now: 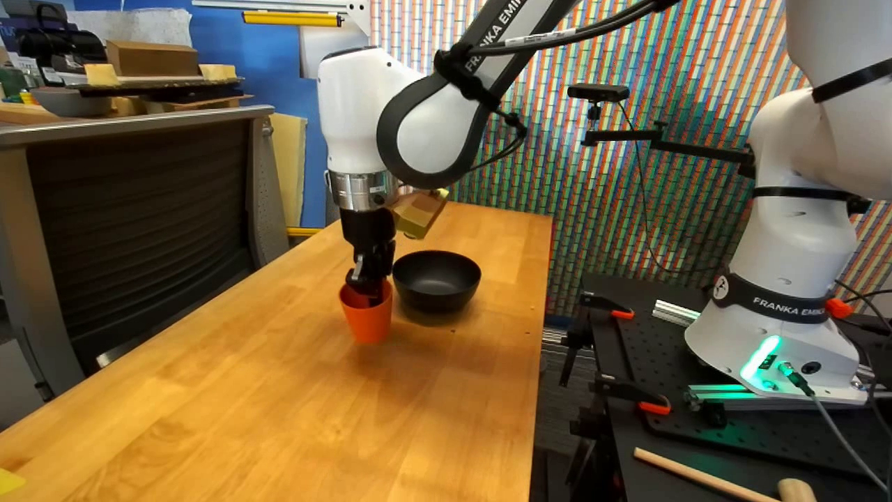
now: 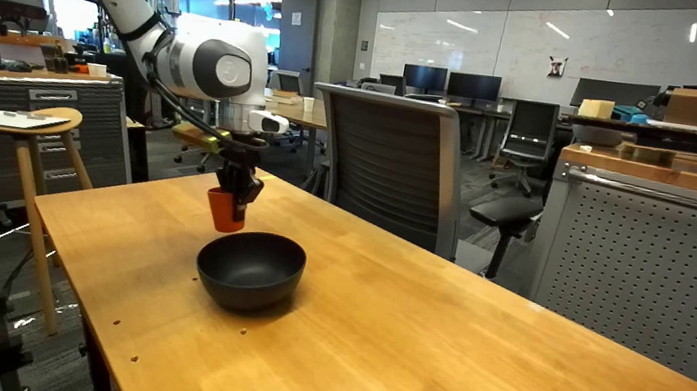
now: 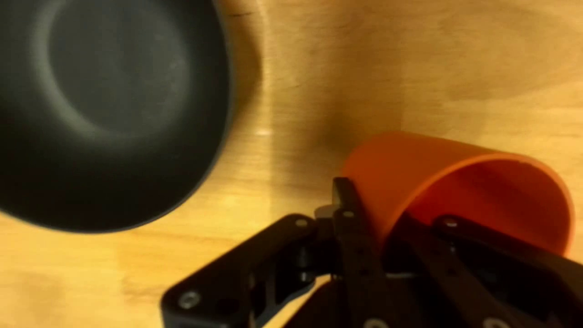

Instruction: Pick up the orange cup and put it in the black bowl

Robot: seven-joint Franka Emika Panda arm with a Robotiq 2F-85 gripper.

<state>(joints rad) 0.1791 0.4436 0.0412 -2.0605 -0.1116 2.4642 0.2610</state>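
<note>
The orange cup is held in my gripper, and both exterior views show it beside the black bowl. In an exterior view the cup is behind the black bowl, slightly tilted. It seems to hang a little above the table; the exact gap is unclear. In the wrist view my gripper is shut on the cup's wall, one finger outside and one inside. The tip of the inner finger is hidden by the cup. The empty bowl is at the upper left, apart from the cup.
The wooden table bears the bowl. A grey office chair stands against the table's long side. The robot's base sits on a black mounting table across a gap. A yellow item lies at the table's near corner.
</note>
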